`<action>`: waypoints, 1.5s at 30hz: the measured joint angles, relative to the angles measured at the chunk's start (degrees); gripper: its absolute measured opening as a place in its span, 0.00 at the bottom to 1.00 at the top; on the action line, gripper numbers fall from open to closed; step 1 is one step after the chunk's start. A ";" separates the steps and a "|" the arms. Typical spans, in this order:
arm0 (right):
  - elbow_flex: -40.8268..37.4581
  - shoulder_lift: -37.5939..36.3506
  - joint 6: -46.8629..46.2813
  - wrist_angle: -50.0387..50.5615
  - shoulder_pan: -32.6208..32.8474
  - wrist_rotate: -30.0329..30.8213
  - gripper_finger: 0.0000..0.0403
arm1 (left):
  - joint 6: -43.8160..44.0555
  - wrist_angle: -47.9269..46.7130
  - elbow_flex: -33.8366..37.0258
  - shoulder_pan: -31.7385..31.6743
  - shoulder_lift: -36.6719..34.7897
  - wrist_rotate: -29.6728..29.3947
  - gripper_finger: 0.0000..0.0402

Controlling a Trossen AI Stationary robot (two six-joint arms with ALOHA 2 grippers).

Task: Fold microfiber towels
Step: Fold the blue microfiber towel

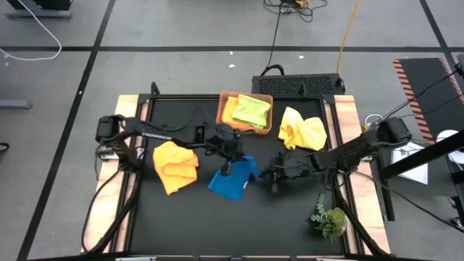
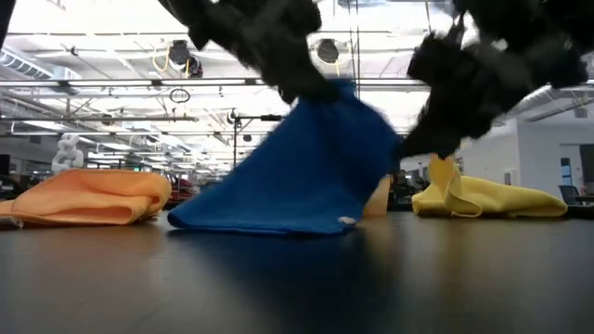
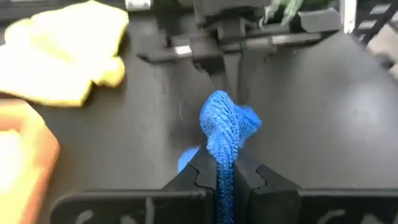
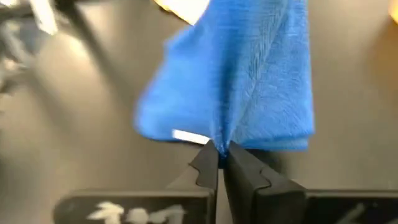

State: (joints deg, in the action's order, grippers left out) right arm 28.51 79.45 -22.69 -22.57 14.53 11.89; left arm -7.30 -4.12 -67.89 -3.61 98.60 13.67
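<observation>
A rectangular terracotta-brown tray (image 1: pixel 267 129) at the upper centre of the high view holds a soft lime green cloth (image 1: pixel 252 110) laid over a yellow cloth (image 1: pixel 230 111). A rumpled yellow microfibre cloth (image 1: pixel 302 130) is seen to its right on the black counter (image 1: pixel 181 217), and a folded orange cloth (image 1: pixel 175 165) lies left of centre. A small green plant sprig (image 1: pixel 330 220) is placed at the lower right. The ribbed blue microfibre towel (image 1: pixel 232 180) sits at the centre, pulled up into a tent shape. The left tool (image 3: pixel 225 171) is clamped on one bunched edge of it; the right tool (image 4: pixel 219 157) is clamped on another edge. Both arms are stretched inward from the sides.
</observation>
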 joint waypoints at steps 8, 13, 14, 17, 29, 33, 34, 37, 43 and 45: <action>0.05 -12.15 3.20 -9.21 8.97 0.05 0.00 | 2.45 -6.14 -0.03 5.36 -10.60 0.85 0.03; 0.05 -13.10 5.43 -18.18 14.60 0.32 0.00 | 4.13 -4.60 -0.07 12.33 -13.96 0.76 0.03; 0.06 -12.82 5.32 -20.01 15.67 0.51 0.00 | 5.20 -4.43 -0.07 13.85 -14.38 0.54 0.02; 1.53 -11.05 5.22 -23.09 18.56 0.74 0.00 | 10.01 -0.55 -0.05 17.79 -14.77 0.03 0.02; 10.45 -8.10 -1.13 -4.00 21.52 7.76 0.00 | 15.36 0.08 1.66 17.36 -13.50 1.51 0.02; 10.32 -7.40 -10.77 10.66 18.53 13.57 0.00 | 16.49 2.77 6.90 11.62 -10.53 6.30 0.01; 10.32 -7.21 -11.69 12.43 17.69 13.94 0.00 | 16.49 4.15 8.13 9.83 -10.09 7.63 0.01; 9.48 -7.30 -12.93 13.56 15.29 14.75 0.00 | 13.90 6.24 10.82 4.22 -8.90 8.76 0.02; 6.63 -7.29 -13.30 13.90 8.93 15.32 0.00 | 4.86 9.11 12.32 -6.12 -5.78 9.19 0.02; 5.88 -7.30 -13.04 13.76 6.60 15.36 0.00 | 1.78 8.99 11.91 -8.54 -4.29 9.25 0.01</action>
State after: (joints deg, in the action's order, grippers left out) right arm 34.38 72.15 -35.73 -8.82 21.13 27.24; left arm -5.52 4.87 -55.98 -12.15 94.31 22.92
